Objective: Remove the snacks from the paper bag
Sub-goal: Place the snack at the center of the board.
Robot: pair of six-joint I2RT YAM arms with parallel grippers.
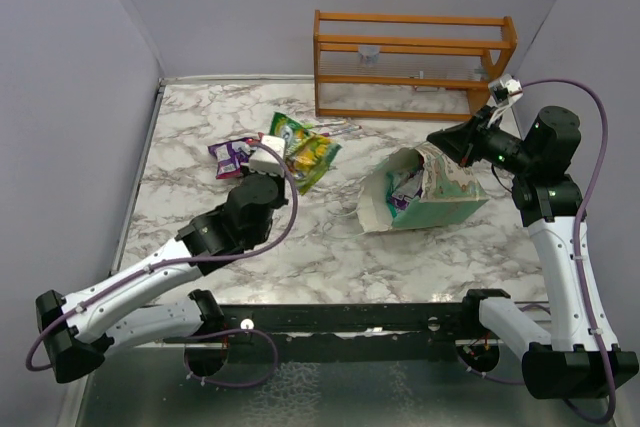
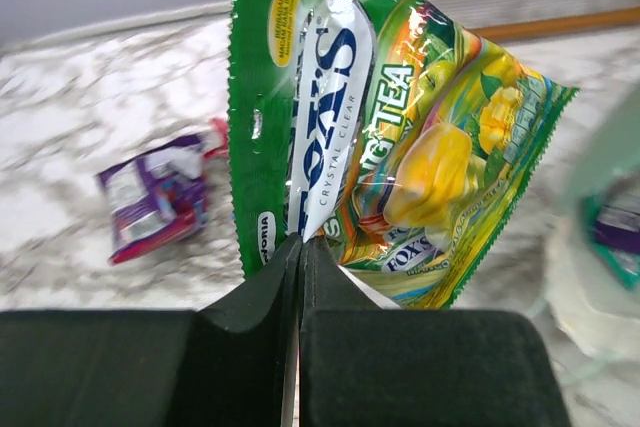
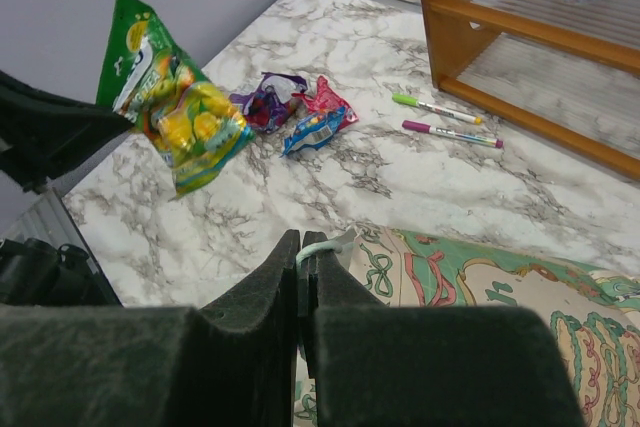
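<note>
Three out on marble counter (image 1: 330, 247): purple foil packet (image 3: 265, 102), pink-red foil packet (image 3: 318, 119), blue foil packet. Left end effector (image 2: 300, 242) clamps green-yellow foil packet (image 2: 400, 127) aloft. Right end effector (image 3: 300, 247) pinches white string handle (image 3: 325, 245) of mint-green paper bag (image 1: 445, 197). Another packet (image 1: 405, 187) is left inside.

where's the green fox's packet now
Top view, left of centre: the green packet is pinched in the left jaws, purple packet to its left, paper bag to its right.
</note>
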